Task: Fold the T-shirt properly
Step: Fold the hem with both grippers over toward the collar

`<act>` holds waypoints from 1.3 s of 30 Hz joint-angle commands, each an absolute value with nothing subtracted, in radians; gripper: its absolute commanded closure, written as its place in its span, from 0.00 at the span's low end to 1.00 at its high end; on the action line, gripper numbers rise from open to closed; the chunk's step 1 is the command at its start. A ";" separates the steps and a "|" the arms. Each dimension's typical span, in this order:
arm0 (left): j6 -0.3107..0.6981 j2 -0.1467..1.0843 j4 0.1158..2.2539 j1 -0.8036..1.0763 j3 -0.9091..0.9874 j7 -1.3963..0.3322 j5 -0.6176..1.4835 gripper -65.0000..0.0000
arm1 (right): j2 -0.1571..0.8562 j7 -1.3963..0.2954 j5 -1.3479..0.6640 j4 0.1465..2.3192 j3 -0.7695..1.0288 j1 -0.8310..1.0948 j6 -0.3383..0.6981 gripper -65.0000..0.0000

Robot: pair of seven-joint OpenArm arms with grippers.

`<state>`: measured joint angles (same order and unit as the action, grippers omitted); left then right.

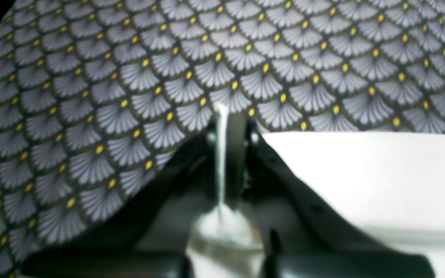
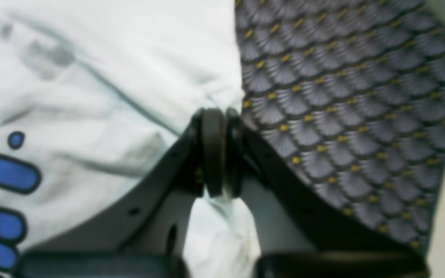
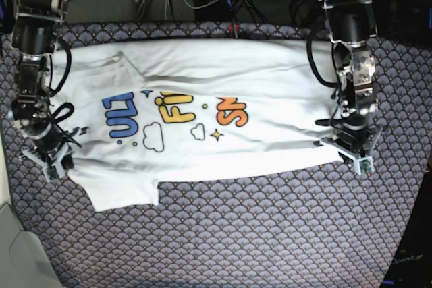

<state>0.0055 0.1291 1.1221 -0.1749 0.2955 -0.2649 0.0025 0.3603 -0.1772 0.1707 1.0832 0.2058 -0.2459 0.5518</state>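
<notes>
Scallop-patterned cloth (image 3: 236, 234) covers the desk. T-shirt (image 3: 202, 85) lies print-up, spread lengthwise across the desk's middle, nearer the far edge. Left gripper (image 1: 226, 116), at the shirt's hem end, is clamped on a thin fold of white fabric. Right gripper (image 2: 218, 116), at the shoulder end beside the blue lettering, is clamped on the shirt's edge.

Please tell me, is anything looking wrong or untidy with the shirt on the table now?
Nothing is damaged or spilled. The T-shirt lies sideways, print up; only its near sleeve sticks out, and the cloth has light wrinkles. Each claw, left and right, pinches an edge.
</notes>
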 commanded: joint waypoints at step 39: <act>0.012 0.131 1.618 0.249 0.397 -0.232 0.001 0.99 | 0.297 -0.165 0.062 1.595 0.552 0.318 0.698 1.00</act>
